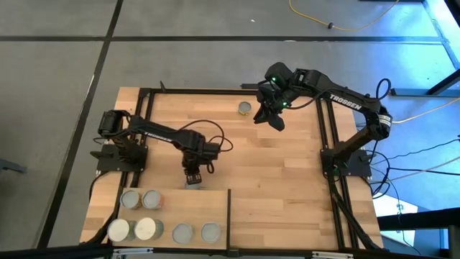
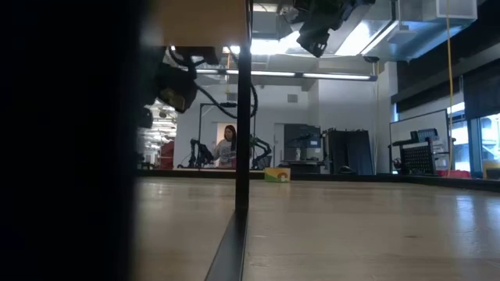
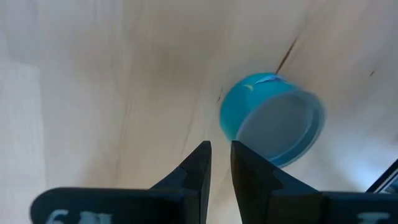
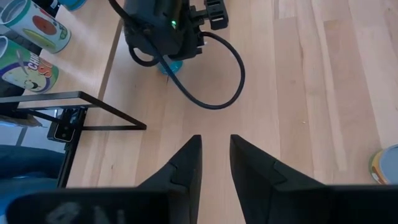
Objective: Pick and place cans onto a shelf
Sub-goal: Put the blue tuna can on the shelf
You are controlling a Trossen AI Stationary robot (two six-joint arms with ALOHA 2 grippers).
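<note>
A teal-sided can with a grey top [image 3: 273,118] rests on the wood close beside my left gripper [image 3: 221,155], not between its fingers. The fingers point down, a narrow gap between them, nothing in it. In the high view this gripper [image 1: 192,175] hangs just beyond the shelf's far edge [image 1: 172,190] and hides most of the can. Several cans [image 1: 147,229] stand on the shelf. One more can [image 1: 245,108] stands at the far side, near my right gripper [image 1: 269,119], which is raised well above the table, open and empty [image 4: 214,155].
A thin black upright [image 1: 228,208] bounds the shelf on its right side and stands as a dark post in the low view [image 2: 242,117]. Black frame rails run along the table's left, far and right edges [image 1: 322,129]. Bare planks lie between the two arms [image 1: 273,180].
</note>
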